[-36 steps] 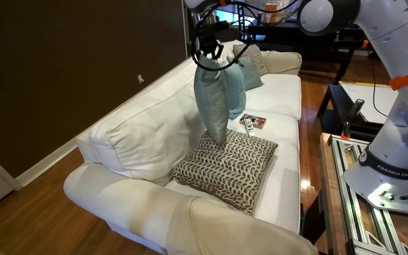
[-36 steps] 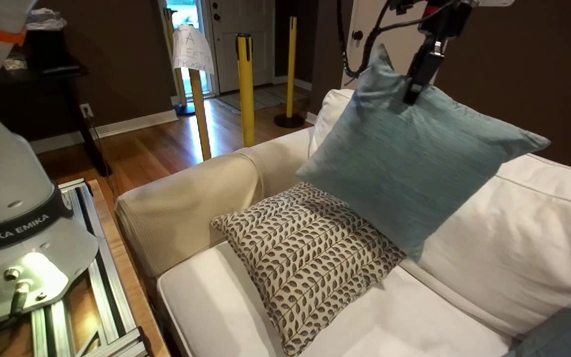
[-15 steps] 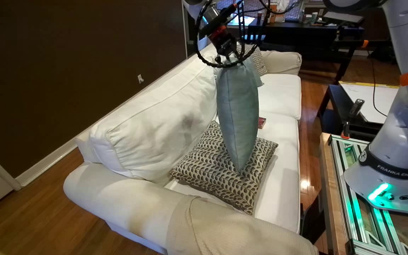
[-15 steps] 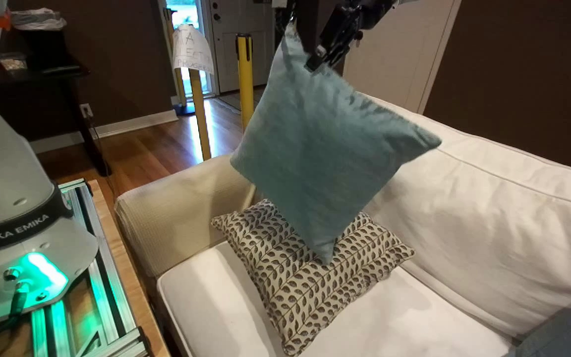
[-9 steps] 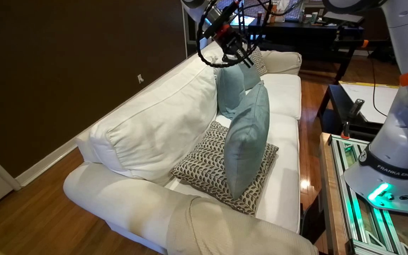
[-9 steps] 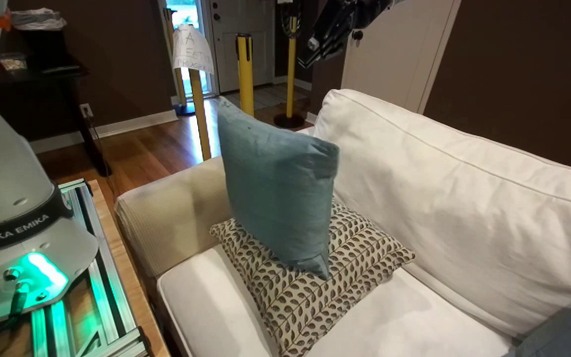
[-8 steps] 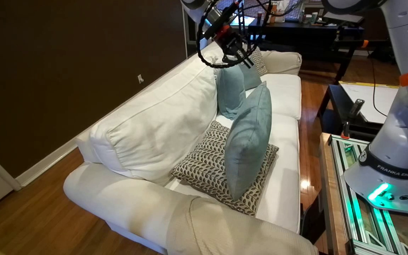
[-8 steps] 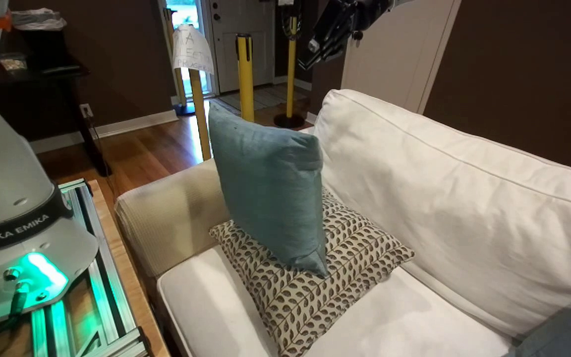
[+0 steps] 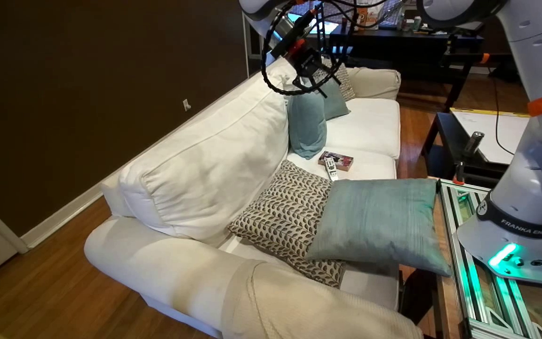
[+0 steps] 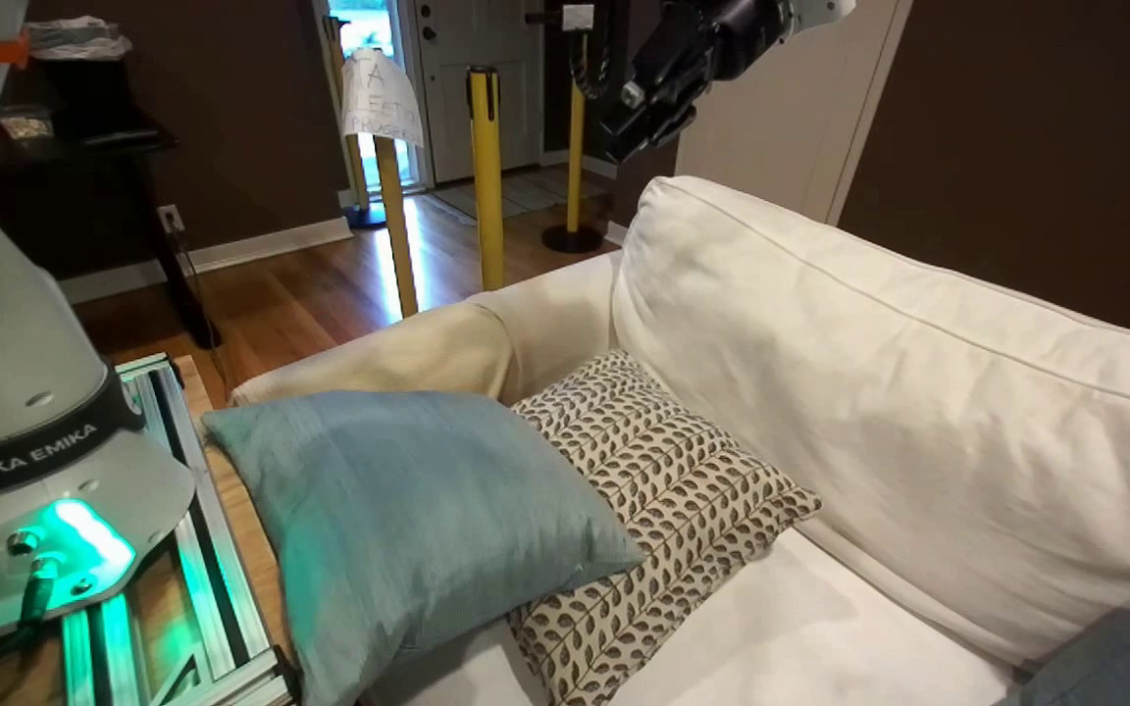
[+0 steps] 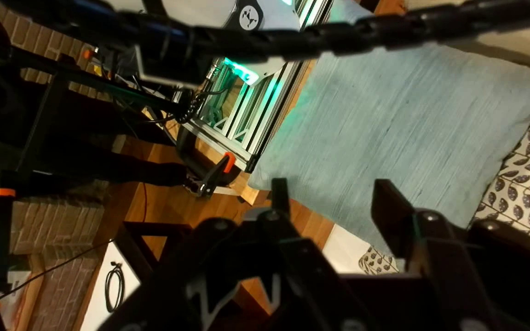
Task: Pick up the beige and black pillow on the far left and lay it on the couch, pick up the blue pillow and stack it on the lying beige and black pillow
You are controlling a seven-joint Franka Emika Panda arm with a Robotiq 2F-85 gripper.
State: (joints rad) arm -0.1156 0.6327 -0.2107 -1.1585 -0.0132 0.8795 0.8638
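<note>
The blue pillow [image 9: 379, 221] lies nearly flat, one side on the beige and black pillow and the other past the couch's front edge onto the robot's wooden stand. It also shows in an exterior view [image 10: 418, 510] and the wrist view [image 11: 407, 124]. The beige and black pillow [image 9: 280, 216] lies flat on the couch [image 9: 210, 165] near the arm, its robot-side part covered. It also shows in an exterior view [image 10: 693, 471]. My gripper [image 9: 332, 90] is open and empty, above and apart from both pillows. Its spread fingers show in the wrist view [image 11: 331, 184].
Another blue pillow [image 9: 307, 125] leans on the couch back, with more pillows at the far end. A small box [image 9: 341, 161] and a white remote [image 9: 330, 168] lie on the seat. The robot's stand [image 9: 459, 226] with metal rails borders the couch front. A clamp [image 11: 216, 174] sits on it.
My gripper let go of the blue pillow, which stood on the patterned pillow and then toppled toward the robot's base. The fingers have spread wider; the arm moved only slightly since letting go.
</note>
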